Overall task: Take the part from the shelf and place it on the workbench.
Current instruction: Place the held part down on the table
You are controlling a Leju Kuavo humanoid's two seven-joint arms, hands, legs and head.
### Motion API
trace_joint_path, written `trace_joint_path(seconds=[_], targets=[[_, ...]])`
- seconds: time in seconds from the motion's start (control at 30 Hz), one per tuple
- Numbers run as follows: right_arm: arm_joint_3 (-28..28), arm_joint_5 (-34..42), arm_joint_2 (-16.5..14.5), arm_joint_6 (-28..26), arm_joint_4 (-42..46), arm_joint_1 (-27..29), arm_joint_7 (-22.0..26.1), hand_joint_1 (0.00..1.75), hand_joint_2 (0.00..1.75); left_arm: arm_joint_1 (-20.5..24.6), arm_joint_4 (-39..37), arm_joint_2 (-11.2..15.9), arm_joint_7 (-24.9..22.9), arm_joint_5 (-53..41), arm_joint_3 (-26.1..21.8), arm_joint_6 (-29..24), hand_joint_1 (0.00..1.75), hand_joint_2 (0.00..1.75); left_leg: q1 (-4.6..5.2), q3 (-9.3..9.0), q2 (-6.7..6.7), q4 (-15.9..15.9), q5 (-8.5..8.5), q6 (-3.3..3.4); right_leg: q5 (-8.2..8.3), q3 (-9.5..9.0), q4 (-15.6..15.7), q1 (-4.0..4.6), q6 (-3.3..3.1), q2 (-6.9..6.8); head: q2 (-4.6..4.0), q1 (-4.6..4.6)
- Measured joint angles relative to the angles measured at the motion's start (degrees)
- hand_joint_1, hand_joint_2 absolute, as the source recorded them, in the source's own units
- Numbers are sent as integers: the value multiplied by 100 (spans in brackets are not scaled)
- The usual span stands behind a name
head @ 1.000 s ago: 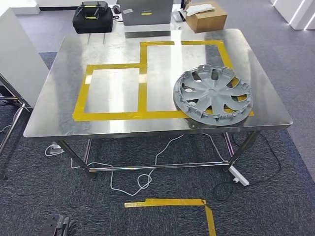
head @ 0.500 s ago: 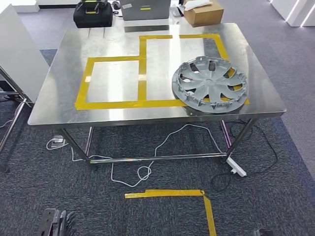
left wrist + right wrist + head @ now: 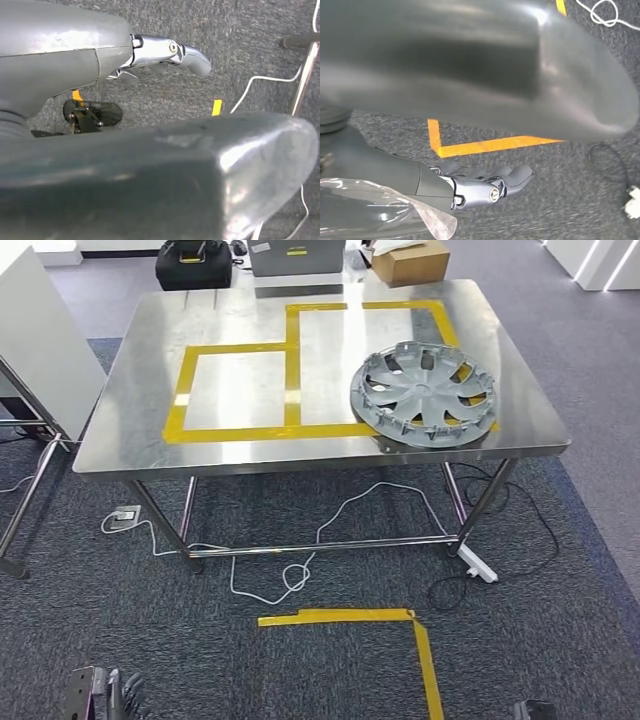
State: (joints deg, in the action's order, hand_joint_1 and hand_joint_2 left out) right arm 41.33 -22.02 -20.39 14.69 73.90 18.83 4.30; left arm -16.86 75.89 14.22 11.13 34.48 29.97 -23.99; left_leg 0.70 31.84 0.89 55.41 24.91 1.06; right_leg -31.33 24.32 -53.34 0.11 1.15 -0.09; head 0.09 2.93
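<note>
The part is a grey wheel cover (image 3: 423,395). It lies flat on the right side of the steel workbench (image 3: 128,410), over a corner of the yellow tape outline (image 3: 290,380). Both of my hands hang low, well short of the workbench. My left hand (image 3: 106,695) is at the bottom left of the head view. In its wrist view the left hand (image 3: 113,55) has straight fingers (image 3: 170,50) and holds nothing. My right hand (image 3: 534,710) just shows at the bottom right. Up close the right hand (image 3: 471,187) has its fingers stretched out over the carpet, empty.
Yellow floor tape (image 3: 355,618) forms a corner in front of the workbench. White cables (image 3: 294,580) and a power strip (image 3: 477,562) lie under it. A white panel on a frame (image 3: 38,330) stands at the left. A black bag (image 3: 192,265) and a cardboard box (image 3: 410,258) sit behind.
The whole picture has shifted: the workbench sits higher and smaller in the frame, so the camera has drawn back. The wheel cover keeps its place on the workbench.
</note>
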Motion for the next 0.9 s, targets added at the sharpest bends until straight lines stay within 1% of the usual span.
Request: trace_joint_path(seconds=[0.03,0.07,0.1,0.13,0.2,0.23,0.27,0.3,0.33,0.37,0.4,0.43,0.47,0.5,0.53,0.57,0.6,0.63,0.67,0.7,0.73,0.77,0.8,0.83,0.87,0.9], targets=[[19,7,0,-16,-40,-12,-7,0,0,-1,-4,-13,0,-24,-15,10,0,0,-4,16,-4,9,-15,-33,36,51,1,-8,-35,-5,0,1],[36,-1,2,-32,-85,-33,-7,0,0,-3,-11,-26,0,-50,-25,20,0,0,-9,46,-13,51,38,-67,77,96,4,-17,-81,-12,0,1],[50,-18,7,-52,-131,-58,-1,0,0,-5,-21,-35,0,-67,-34,32,0,0,-17,103,-24,176,188,-101,127,146,10,-28,-130,-20,0,-12],[61,-38,11,-73,-176,-83,8,0,0,-4,-32,-41,0,-80,-43,42,0,0,-29,189,-35,411,423,-135,183,206,16,-38,-171,-28,0,-23],[79,-68,20,-112,-263,-123,20,0,0,2,-67,-55,0,-86,-61,63,0,0,-61,394,-42,1143,962,-188,280,342,-5,-27,-201,-34,0,-44],[86,-79,21,-127,-309,-138,26,0,0,6,-86,-62,0,-85,-72,74,0,0,-76,449,-42,1463,1111,-205,327,408,-29,-21,-201,-36,0,-43],[93,-92,24,-145,-357,-155,41,0,0,9,-108,-70,0,-85,-83,87,0,0,-88,437,-42,1637,1140,-217,370,480,-64,-18,-196,-35,0,-44],[100,-106,27,-169,-408,-172,76,0,0,12,-127,-75,0,-84,-95,100,0,0,-97,320,-42,1589,1041,-221,407,560,-110,-17,-187,-33,0,-45],[107,-119,32,-198,-460,-186,124,0,0,17,-143,-80,1,-84,-106,113,0,0,-104,111,-42,1335,875,-216,439,638,-161,-17,-173,-30,0,-45],[114,-132,39,-229,-515,-198,179,0,0,24,-156,-85,2,-84,-118,123,0,0,-107,-163,-44,942,728,-202,468,719,-214,-17,-154,-27,0,-45],[119,-143,46,-256,-570,-210,233,0,0,32,-167,-90,3,-84,-128,132,0,0,-104,-432,-49,512,650,-178,495,795,-266,-8,-130,-26,0,-46],[126,-150,55,-278,-619,-222,273,0,0,38,-177,-95,8,-84,-136,139,0,0,-96,-612,-55,205,625,-147,527,842,-298,-3,-101,-26,0,-39],[134,-156,66,-295,-666,-235,305,0,0,40,-185,-101,13,-84,-142,144,0,0,-84,-704,-60,20,638,-116,562,874,-318,0,-69,-26,0,-44],[144,-160,76,-306,-708,-248,328,0,0,39,-192,-105,18,-83,-145,147,0,0,-69,-711,-64,-37,644,-83,602,894,-322,1,-33,-25,0,-44],[158,-163,88,-313,-745,-257,346,0,0,37,-199,-111,22,-82,-148,149,0,0,-65,-671,-62,-32,603,-44,644,899,-315,-4,8,-20,0,-47],[176,-167,103,-315,-780,-266,360,0,0,42,-205,-119,25,-81,-150,150,0,0,-68,-632,-49,-47,556,-2,634,924,-332,-10,44,-12,0,-57],[194,-172,114,-317,-811,-271,371,0,0,49,-210,-126,27,-80,-154,151,0,0,-75,-576,-39,-58,495,52,521,980,-412,-15,78,-4,0,-50],[210,-178,123,-317,-840,-275,380,0,0,54,-216,-134,30,-80,-160,152,0,0,-84,-506,-28,-72,426,99,312,1064,-594,-19,106,2,0,-44],[221,-189,133,-317,-871,-283,391,0,0,57,-223,-143,33,-80,-167,154,0,0,-85,-428,-18,-71,361,132,21,1173,-896,-27,128,4,0,-37],[227,-200,139,-316,-901,-293,403,0,0,54,-232,-148,38,-79,-175,157,0,0,-80,-342,-15,-66,295,153,-270,1284,-1284,-32,149,3,0,-31],[231,-211,146,-315,-933,-306,415,0,0,52,-241,-153,44,-79,-180,162,0,0,-73,-256,-10,-58,230,157,-456,1353,-1647,-36,164,2,0,-29],[236,-222,158,-314,-964,-323,426,0,0,51,-250,-158,49,-76,-181,166,0,0,-66,-170,-5,-49,168,154,-514,1359,-1893,-38,175,2,0,-29],[242,-229,169,-314,-992,-339,434,0,0,53,-260,-162,53,-73,-181,171,0,0,-63,-88,-2,-38,109,147,-440,1270,-1939,-38,179,1,0,-28],[246,-234,178,-315,-1015,-352,438,0,0,54,-269,-166,56,-70,-181,172,0,0,-61,-11,-1,-27,56,134,-278,1070,-1755,-39,174,1,0,-28],[250,-238,190,-315,-1033,-364,442,0,0,56,-277,-169,56,-66,-182,174,0,0,-60,61,-1,-11,7,118,-105,776,-1394,-39,162,1,0,-27],[252,-241,198,-315,-1047,-379,445,0,0,59,-283,-171,57,-64,-183,175,0,0,-56,120,-1,11,-39,98,-20,449,-937,-37,144,1,0,-28]])
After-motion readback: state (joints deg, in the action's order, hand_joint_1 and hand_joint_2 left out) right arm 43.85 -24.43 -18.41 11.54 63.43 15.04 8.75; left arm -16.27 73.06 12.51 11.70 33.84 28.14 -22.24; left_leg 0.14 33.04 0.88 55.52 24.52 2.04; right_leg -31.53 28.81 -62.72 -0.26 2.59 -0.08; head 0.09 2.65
